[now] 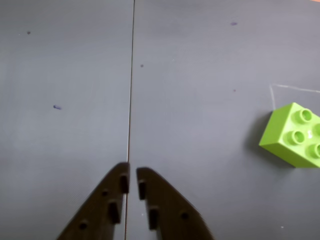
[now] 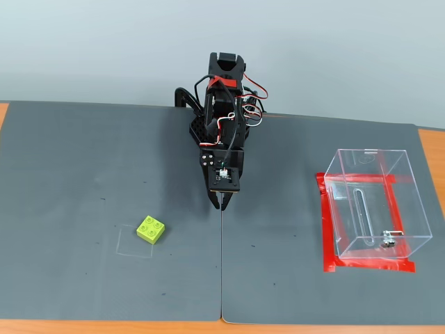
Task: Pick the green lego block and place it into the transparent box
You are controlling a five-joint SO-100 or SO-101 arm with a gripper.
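Hanging over the seam (image 2: pixel 222 264) where two grey mats (image 2: pixel 83 174) meet, with the gripper (image 1: pixel 133 175) nearly closed — tips almost touching, only a sliver of gap, nothing between them. Pointing down at bare mat in the wrist view, so not yet lined up on anything.

Sitting well off to one side: the green lego block (image 2: pixel 151 229), studs up, resting at a corner of a faint chalked square (image 2: pixel 135 243) that is probably marking its starting spot. Showing at the right edge of the wrist view, partly cut off; lying to the left of the arm (image 2: pixel 224 104) in the fixed view.

Standing on the opposite side, well apart from the block — the transparent box (image 2: pixel 375 205), open at the top, framed by red tape (image 2: pixel 324 229) at its base, seemingly to fix its place. Looking empty, though the clear walls are making that hard to be sure of.

Needing, by this reckoning, a swing toward the block and a wider opening before any grasp.
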